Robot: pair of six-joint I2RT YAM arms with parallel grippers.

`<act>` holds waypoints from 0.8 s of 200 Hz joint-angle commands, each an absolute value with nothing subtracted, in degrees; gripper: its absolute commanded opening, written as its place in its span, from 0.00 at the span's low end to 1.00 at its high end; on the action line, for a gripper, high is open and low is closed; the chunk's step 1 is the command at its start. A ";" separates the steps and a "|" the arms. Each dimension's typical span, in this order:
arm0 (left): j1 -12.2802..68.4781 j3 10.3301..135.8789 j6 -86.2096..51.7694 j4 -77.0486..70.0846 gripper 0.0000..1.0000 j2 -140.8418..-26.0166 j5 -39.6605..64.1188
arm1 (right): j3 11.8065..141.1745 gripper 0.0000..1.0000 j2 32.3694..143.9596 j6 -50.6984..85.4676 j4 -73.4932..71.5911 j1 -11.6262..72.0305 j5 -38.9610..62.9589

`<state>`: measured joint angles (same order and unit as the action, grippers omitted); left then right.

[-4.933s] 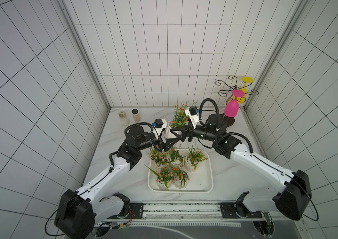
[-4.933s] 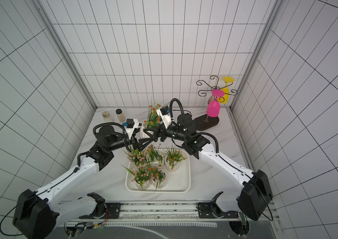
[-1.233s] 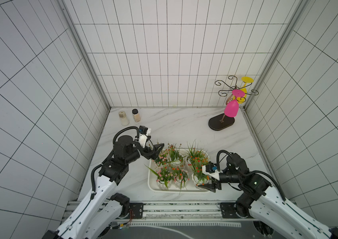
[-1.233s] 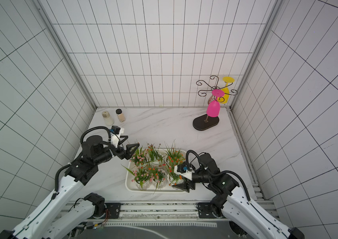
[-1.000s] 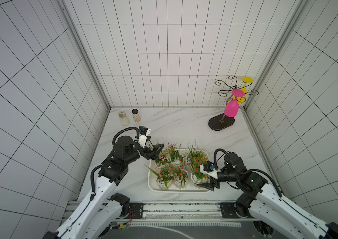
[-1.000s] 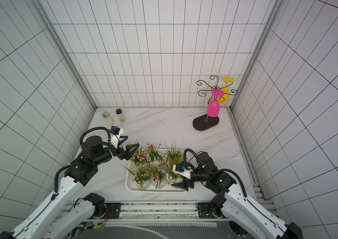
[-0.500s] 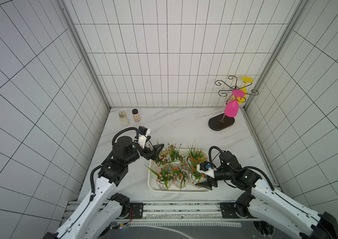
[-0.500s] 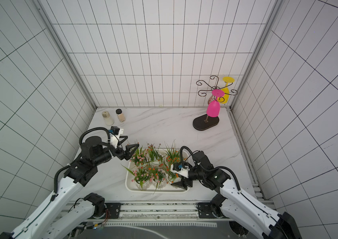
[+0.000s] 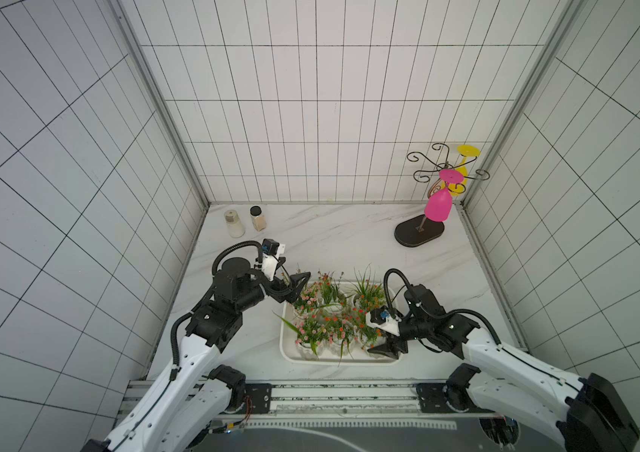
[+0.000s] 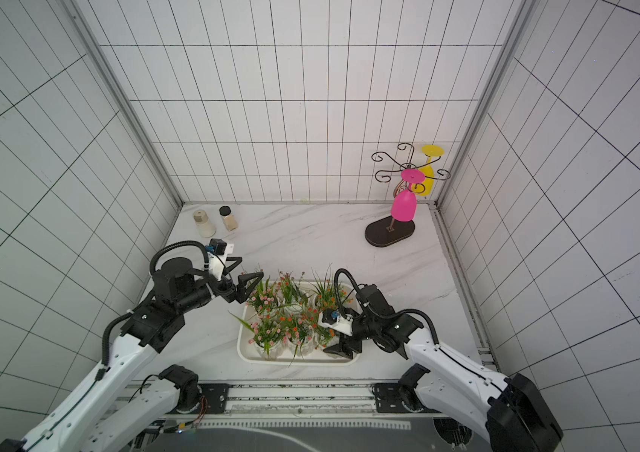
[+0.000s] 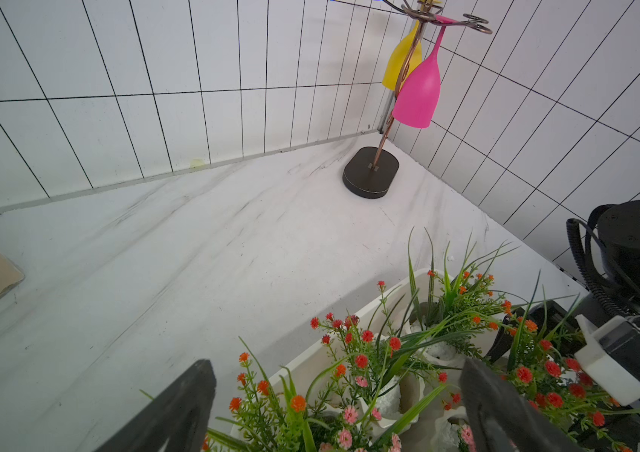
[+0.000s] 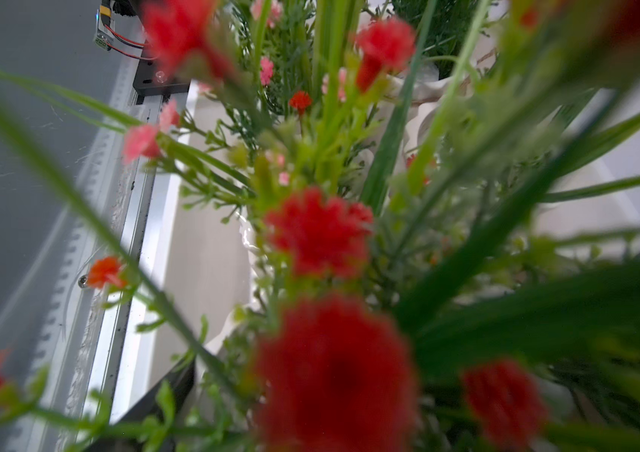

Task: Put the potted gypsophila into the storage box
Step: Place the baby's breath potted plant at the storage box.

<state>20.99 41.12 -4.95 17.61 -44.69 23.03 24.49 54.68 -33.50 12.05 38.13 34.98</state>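
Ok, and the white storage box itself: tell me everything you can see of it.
The storage box is a shallow, glossy white rectangular tray with rounded corners and a low raised rim, plastic-looking. It lies flat on the marble tabletop near the front edge. Six potted gypsophila stand inside in two rows of three. The right gripper reaches in over its near right corner, contact with the rim unclear; the left gripper hovers open by its far left corner.

White marble table: storage box at front-mid; pale-lid jar & black-lid jar side by side back-L; dark oval rack base back-R, well apart from box.
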 commanded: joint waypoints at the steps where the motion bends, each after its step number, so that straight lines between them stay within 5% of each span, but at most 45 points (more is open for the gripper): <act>1: 20.93 40.53 -4.53 16.59 0.97 -43.69 23.73 | 24.70 0.92 54.52 -35.73 9.74 37.78 35.49; 88: 21.80 40.52 -4.74 16.44 0.97 -44.21 24.02 | 26.91 0.99 37.59 -32.57 16.45 37.78 32.67; 160: 21.85 40.46 -5.24 15.91 0.97 -44.73 22.80 | 32.69 0.99 27.84 -15.69 10.11 37.74 18.07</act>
